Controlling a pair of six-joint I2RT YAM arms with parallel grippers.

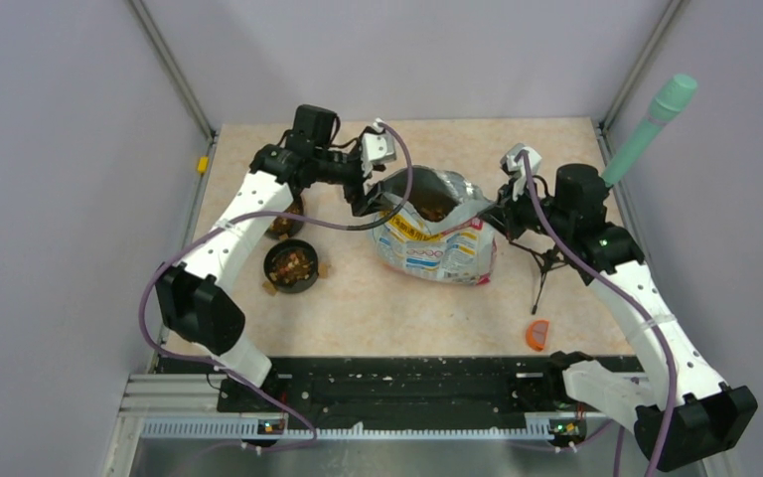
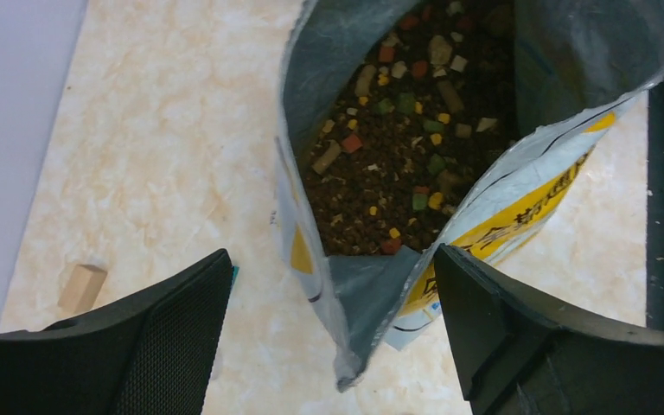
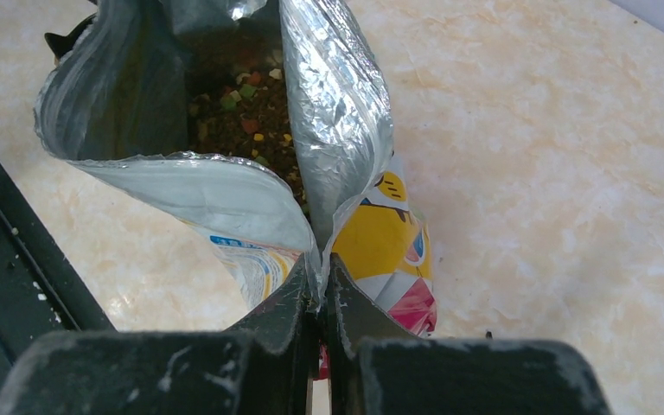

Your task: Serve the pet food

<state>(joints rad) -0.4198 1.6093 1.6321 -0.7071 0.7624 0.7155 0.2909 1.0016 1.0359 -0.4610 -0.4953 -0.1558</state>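
While our right gripper (image 3: 320, 290) clamps bag (image 3: 225, 190) rim, left gripper (image 2: 333, 259) hangs spread, opposite rim corner inside its gap, ungripped. Just ahead of both, pet food (image 2: 380, 164) lies in bag. We fear one-sided hold: bag sags, pet food spills beside bowl (image 1: 291, 265).

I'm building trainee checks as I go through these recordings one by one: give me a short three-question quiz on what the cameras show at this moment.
1. True or false: the right tool is shut on the rim of the bag.
2. In the top view, the black bowl holding pet food sits: A) left of the bag, B) right of the bag, C) behind the bag.
3. Fill in: the left tool straddles the bag's corner with its fingers ___ (open/shut).
Key: 1 true; 2 A; 3 open.
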